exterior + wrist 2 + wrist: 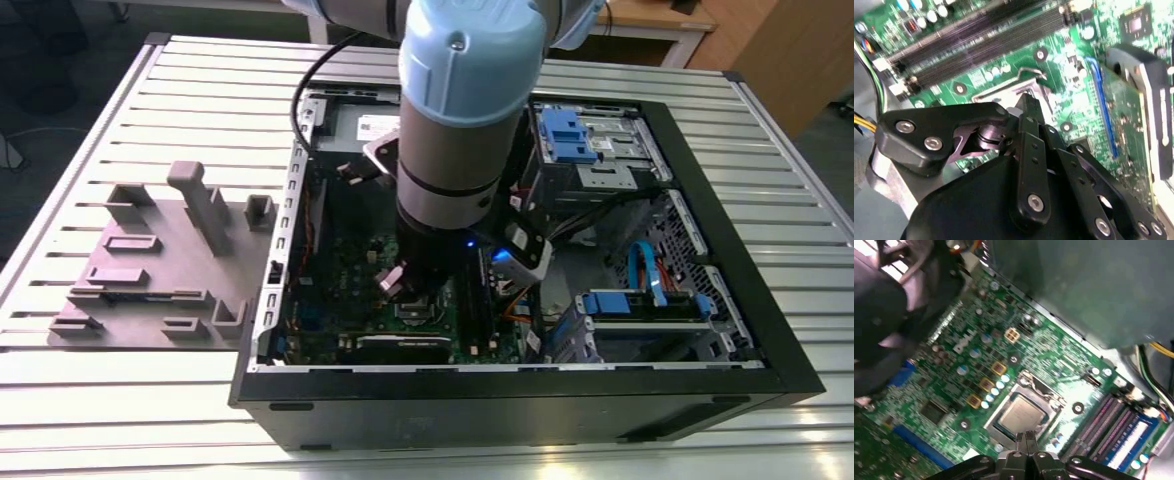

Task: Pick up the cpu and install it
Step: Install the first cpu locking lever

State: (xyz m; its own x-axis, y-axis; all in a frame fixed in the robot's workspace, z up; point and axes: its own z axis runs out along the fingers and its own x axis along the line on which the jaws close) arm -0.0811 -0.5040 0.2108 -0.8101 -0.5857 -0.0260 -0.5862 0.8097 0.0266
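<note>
Black linkage of my claw (1026, 440) sits closest in the first wrist view, low in the frame, fingertips pressed together with nothing between them. Just above the tips I see the cpu (1021, 415), lying flat inside its socket frame (1026, 407) near the frame's centre, on the green motherboard (954, 370). Further right run the memory slots (1114, 427).

Slatted metal table (160, 90) under open computer case (534, 395), grey tray (147, 265)
</note>
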